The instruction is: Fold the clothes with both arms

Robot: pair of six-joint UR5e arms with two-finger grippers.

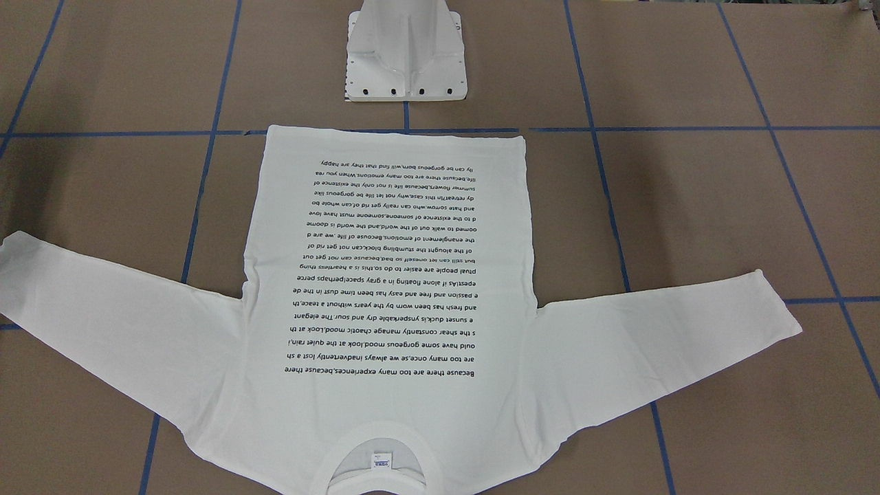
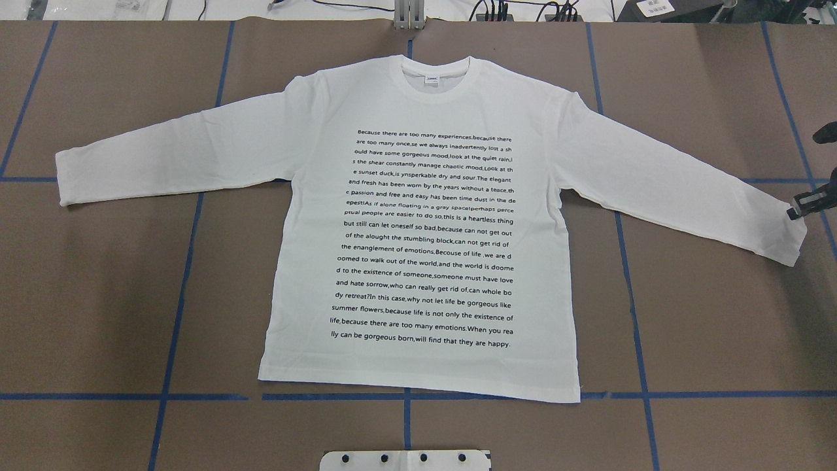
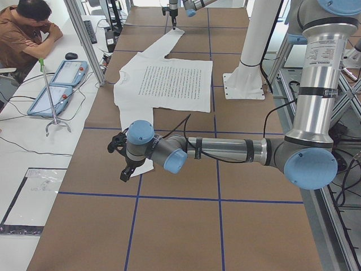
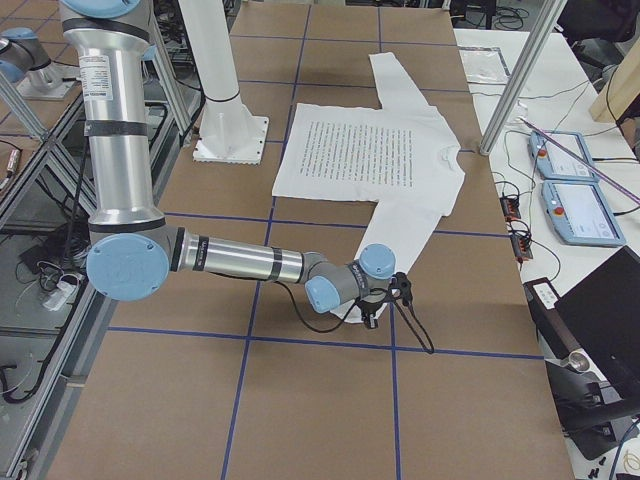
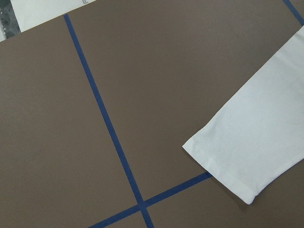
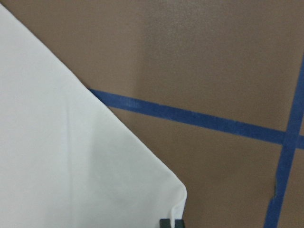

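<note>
The white long-sleeved T-shirt (image 2: 418, 229) lies flat on the brown table, text side up, collar at the far edge, both sleeves spread out. My right gripper (image 2: 817, 167) is at the end of the shirt's right sleeve cuff (image 6: 57, 156), low over it, and its fingers are nearly shut; one fingertip (image 6: 171, 222) shows just beside the cuff corner. My left gripper (image 3: 121, 164) hovers over the other sleeve's cuff (image 5: 256, 137). It shows only in the exterior left view, so I cannot tell whether it is open or shut.
The white pedestal base (image 1: 405, 62) stands at the near table edge behind the shirt's hem. Blue tape lines (image 2: 189, 261) cross the table. In the exterior left view a seated person (image 3: 28, 28) and teach pendants (image 3: 56, 84) are on a side table.
</note>
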